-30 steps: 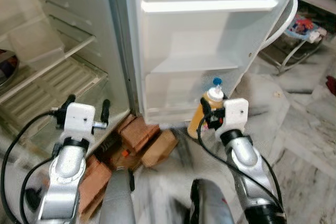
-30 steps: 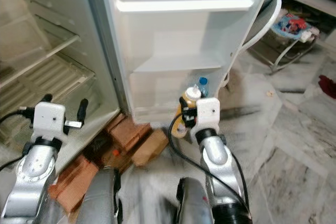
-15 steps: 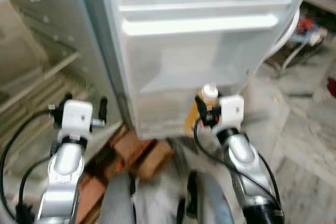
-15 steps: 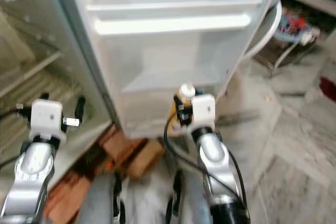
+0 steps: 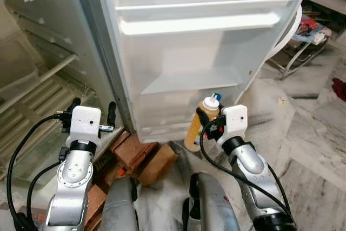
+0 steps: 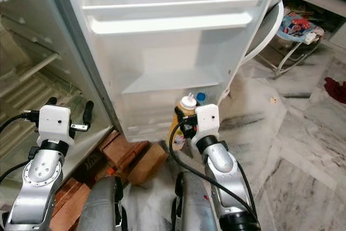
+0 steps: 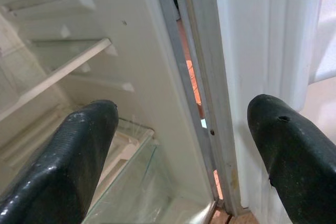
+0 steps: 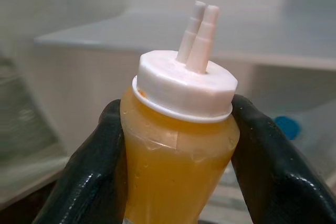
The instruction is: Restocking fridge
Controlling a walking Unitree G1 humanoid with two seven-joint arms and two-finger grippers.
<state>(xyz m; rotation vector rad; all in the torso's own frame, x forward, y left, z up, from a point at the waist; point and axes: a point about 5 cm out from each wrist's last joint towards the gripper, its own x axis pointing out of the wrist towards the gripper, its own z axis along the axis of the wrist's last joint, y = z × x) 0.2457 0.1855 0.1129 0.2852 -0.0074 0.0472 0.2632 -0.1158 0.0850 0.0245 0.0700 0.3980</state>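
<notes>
My right gripper [image 5: 204, 118] is shut on a squeeze bottle [image 5: 199, 124] of orange sauce with a white nozzle cap [image 8: 184, 82]. It holds the bottle upright just in front of the lowest bin of the open fridge door [image 5: 184, 52]. A blue cap [image 5: 215, 96] sits inside that bin behind the bottle. My left gripper [image 5: 92, 111] is open and holds nothing. It hovers by the lower edge of the fridge body [image 7: 79, 103], its fingers [image 7: 79, 156] pointing at the glass shelves and the door hinge gap.
Brown bricks [image 5: 143, 152] lie on the floor under the fridge's front corner. The fridge interior [image 5: 38, 74] holds bare shelves and a ribbed drawer cover. A white chair frame [image 5: 294, 41] and clutter stand at the right on the marble floor [image 5: 308, 133].
The camera has shifted and steadied, so the door sits more centred. My right gripper still carries the bottle near the lowest door bin. The left arm has shifted a little.
</notes>
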